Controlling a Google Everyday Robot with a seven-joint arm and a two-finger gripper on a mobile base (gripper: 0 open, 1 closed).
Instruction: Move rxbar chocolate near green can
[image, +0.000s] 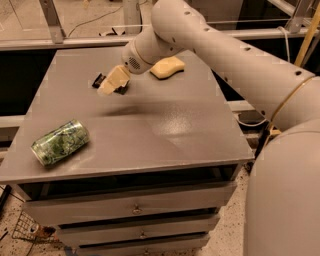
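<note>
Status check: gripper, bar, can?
gripper low over the rxbar chocolate, far side of table. green can on its side, near-left corner, apart from bar. Nothing lies between them; yellow sponge off behind.

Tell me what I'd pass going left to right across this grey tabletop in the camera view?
Green leafy-patterned drink can lying on its side → small dark-wrapped snack bar, with the robot's pale gripper partly covering it → pale yellow sponge.

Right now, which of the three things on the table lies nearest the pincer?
The rxbar chocolate, the dark bar partly hidden by the pincer at back left; yellow sponge and green can lie farther off.
</note>
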